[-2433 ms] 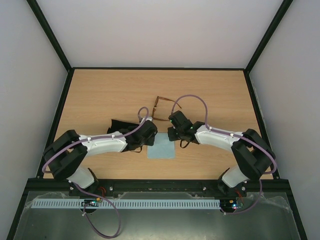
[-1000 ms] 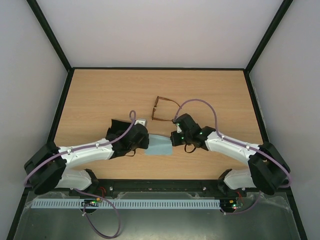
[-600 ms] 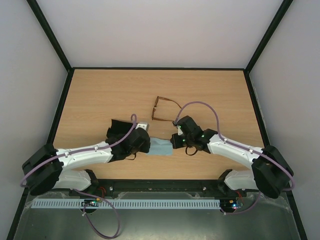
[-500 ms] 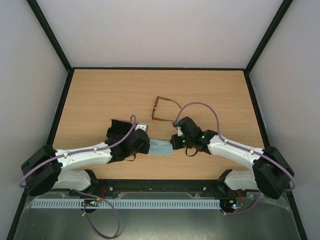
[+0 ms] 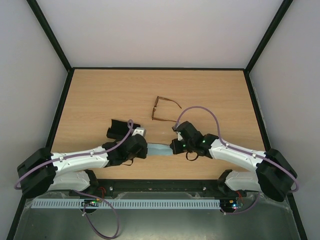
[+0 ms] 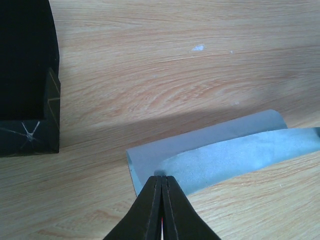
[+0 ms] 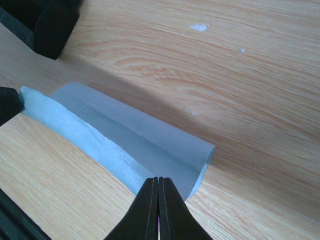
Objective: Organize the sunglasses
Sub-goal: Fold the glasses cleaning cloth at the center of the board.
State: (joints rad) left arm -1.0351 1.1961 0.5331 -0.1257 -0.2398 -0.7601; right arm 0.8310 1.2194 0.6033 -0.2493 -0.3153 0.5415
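Landmark: the blue-grey cloth [image 5: 159, 149], near the front middle of the bench [image 5: 100, 95].

- Cloth: doubled over on itself into a long narrow strip running left-right. On both wrist views the top layer curves over the bottom layer, and the fold is loose, not pressed flat.
- Left tool [image 6: 161, 184]: at the left end of the cloth. The fingers are pressed together with the cloth edge pinched between their tips. No gap is visible between them.
- Right tool [image 7: 158, 184]: at the right end of the cloth. It is likewise closed, with the near edge of the cloth nipped at the fingertips. Both tools therefore hold the same cloth from opposite ends, low over the bench.
- Sunglasses [image 5: 164, 110]: on the bench behind the cloth, towards the back wall, clear of the cloth and touched by neither tool. The brown temple arms are spread open. The nearer temple ends just behind the right wrist.
- Black case [image 5: 116, 131]: left of the cloth and slightly behind it, partly covered by the left arm on the top view. On the left wrist view one corner of it sits at the upper left, apart from the cloth.
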